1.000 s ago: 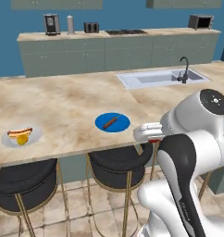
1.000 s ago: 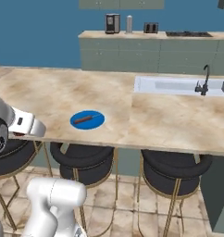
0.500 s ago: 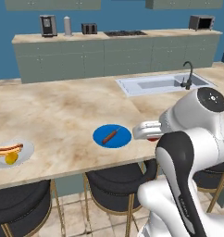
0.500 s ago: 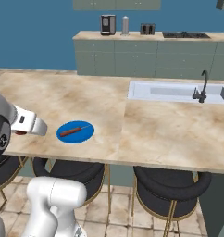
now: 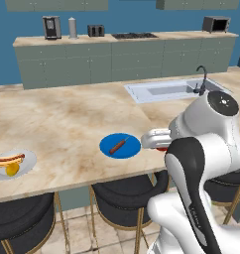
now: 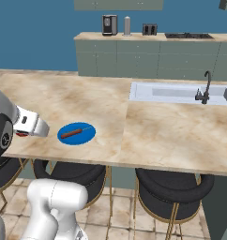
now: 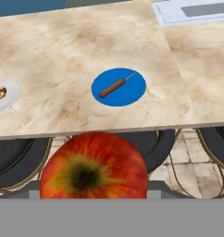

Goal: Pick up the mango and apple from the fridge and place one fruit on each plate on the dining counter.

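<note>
Apple: a glossy red apple (image 7: 94, 165) with a yellow-green patch round its dark stem sits large at the bottom of the hand view, just short of the near edge of the tabletop (image 7: 86, 51).
Fingers: the grey finger tips show on both sides of the fruit, and they appear to be closed on the apple, holding it by its sides with the stem end facing the camera.
Gripper: in the left base view the gripper (image 5: 159, 140) hangs just beside the blue plate (image 5: 120, 146), over the tabletop edge, with a sliver of red beneath it.
Blue plate: round and flat, near the front edge of the tabletop, with a thin brown-red stick-shaped item (image 7: 115, 86) lying across its middle.
Pale plate: a whitish plate (image 5: 28, 164) sits well apart to the left, carrying a hot dog (image 5: 9, 159) and a small yellow-orange mango (image 5: 12, 170) touching it.
How the apple handles: it looks firm, smooth and light, a stiff ball that will not squash but could slip or roll; my judgement is that a grip across its widest part, as now, is safest.
Placing risk: the apple may roll off the flat blue plate, or knock the stick item, so a low, gentle release beside the stick seems wise.
Stools: black round stools (image 5: 127, 193) stand under the tabletop.
</note>
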### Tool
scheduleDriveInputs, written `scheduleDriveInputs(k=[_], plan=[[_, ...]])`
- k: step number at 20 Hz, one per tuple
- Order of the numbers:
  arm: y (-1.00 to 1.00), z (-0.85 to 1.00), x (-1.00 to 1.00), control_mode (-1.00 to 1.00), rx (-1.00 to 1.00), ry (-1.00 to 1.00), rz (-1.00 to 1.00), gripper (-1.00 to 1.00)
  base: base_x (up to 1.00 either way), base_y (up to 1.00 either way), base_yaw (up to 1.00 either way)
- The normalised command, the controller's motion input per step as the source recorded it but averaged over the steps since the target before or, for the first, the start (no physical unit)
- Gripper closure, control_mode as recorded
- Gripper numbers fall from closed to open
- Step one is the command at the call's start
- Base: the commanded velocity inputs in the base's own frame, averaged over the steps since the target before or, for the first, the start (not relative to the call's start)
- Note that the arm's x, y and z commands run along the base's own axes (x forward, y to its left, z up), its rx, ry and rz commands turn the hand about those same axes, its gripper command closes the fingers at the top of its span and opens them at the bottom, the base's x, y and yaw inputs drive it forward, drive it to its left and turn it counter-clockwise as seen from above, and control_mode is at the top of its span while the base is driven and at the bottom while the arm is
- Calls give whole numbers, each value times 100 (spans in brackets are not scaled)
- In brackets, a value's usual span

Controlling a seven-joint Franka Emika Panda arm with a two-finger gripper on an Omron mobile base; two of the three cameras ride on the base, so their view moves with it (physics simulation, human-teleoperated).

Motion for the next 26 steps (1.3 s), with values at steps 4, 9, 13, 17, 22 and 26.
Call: scheduleDriveInputs(k=[4,9,13,17,22,26], plan=[[0,1,95,-100,0,55,-1,100,0,0,0],[-12,-53,84,-100,-4,49,-2,100,0,0,0],[-30,-100,100,-100,-7,34,-6,100,0,0,0],[-11,-100,100,-100,-2,12,-7,100,0,0,0],[2,-68,98,-100,-1,-8,-5,100,0,0,0],[1,-26,75,-100,-7,-23,-2,100,0,0,0]])
